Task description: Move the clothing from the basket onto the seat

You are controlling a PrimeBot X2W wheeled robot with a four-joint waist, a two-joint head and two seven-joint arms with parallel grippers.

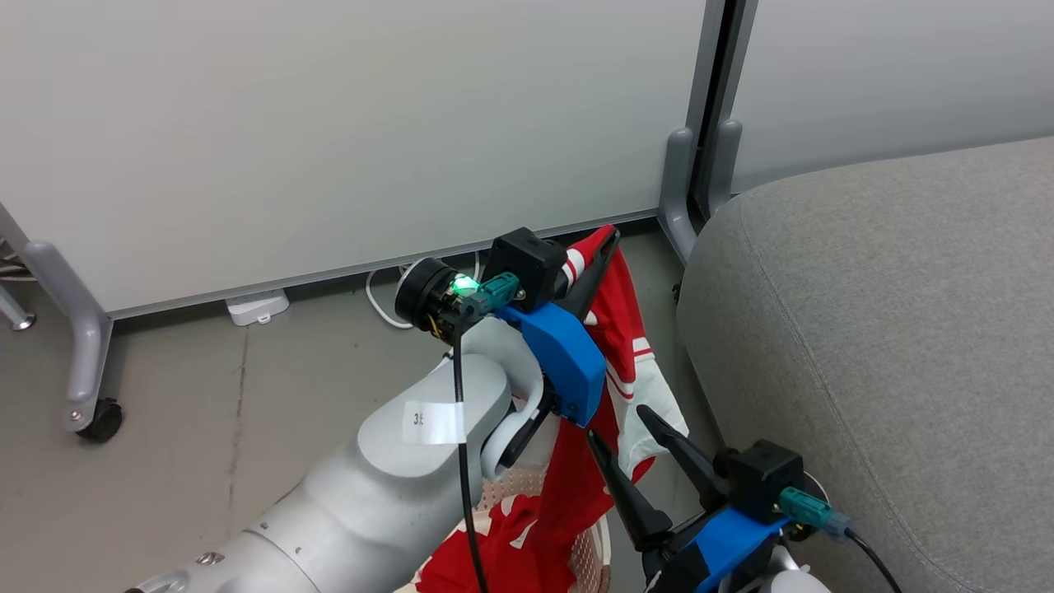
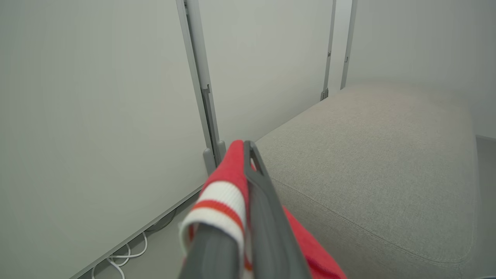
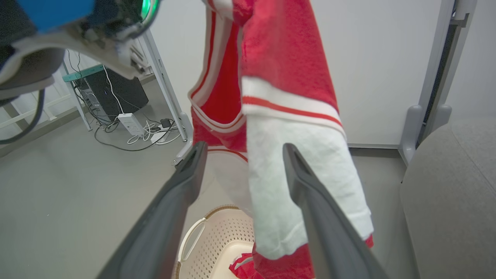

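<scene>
Our left claw [image 1: 608, 245] is pressed together on the striped ribbed edge of a bright red, white-trimmed soft fabric garment [image 1: 630, 338]. It hangs limp beneath that claw, over the cream perforated plastic basket [image 1: 591, 550]. Our right claw [image 1: 617, 422] stands spread just before the white hem. We judge the cloth light and floppy, best pinched at the trim. The light grey upholstered seat [image 1: 865, 346] lies right of both claws.

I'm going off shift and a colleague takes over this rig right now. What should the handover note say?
Left gripper: shut on a red garment, raised over the basket, lower end reaching down to it.
Right gripper: open, near the hanging garment, holding nothing.
Done: one garment picked up.
Left: lay it on the seat to the right, then fetch the red cloth lying in the basket.
</scene>
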